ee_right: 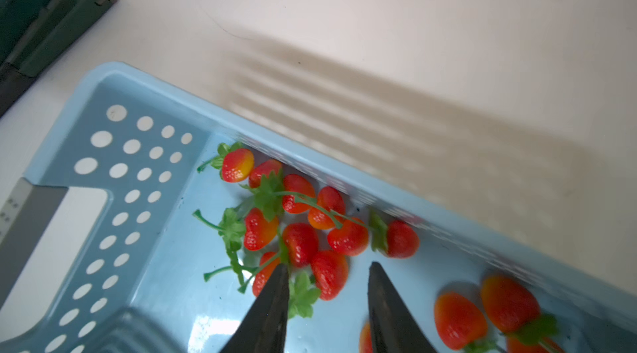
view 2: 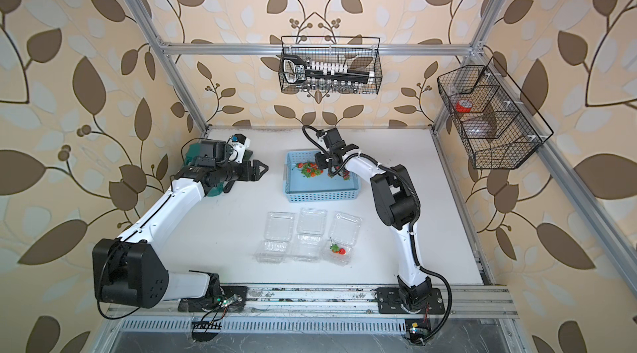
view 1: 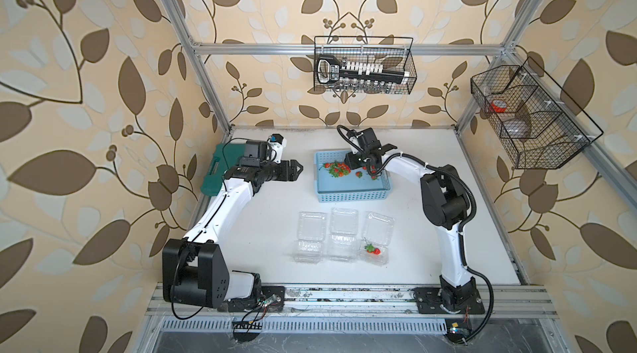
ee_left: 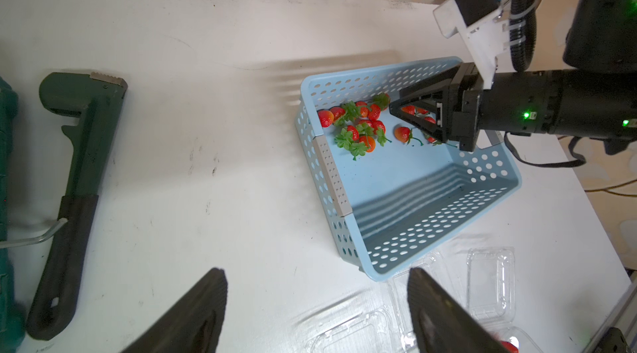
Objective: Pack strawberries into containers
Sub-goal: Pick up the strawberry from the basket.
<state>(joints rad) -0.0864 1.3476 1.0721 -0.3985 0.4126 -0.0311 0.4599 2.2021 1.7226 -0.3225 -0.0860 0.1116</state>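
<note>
The left gripper (view 1: 296,170) hangs open above the table (view 1: 269,230). In the blue basket (view 1: 351,197) the strawberries (view 1: 337,169) lie heaped against the far wall. The right gripper (ee_right: 327,266) stands among them, fingers parted, gripping nothing. Nearer me, three clear containers (view 1: 342,247) lie with lids open; only the rightmost container (view 1: 382,260) holds a strawberry (view 1: 375,250).

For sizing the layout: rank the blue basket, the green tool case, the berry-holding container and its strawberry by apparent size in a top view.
1. blue basket
2. container, lid open
3. strawberry
green tool case: partly hidden, so unranked.
</note>
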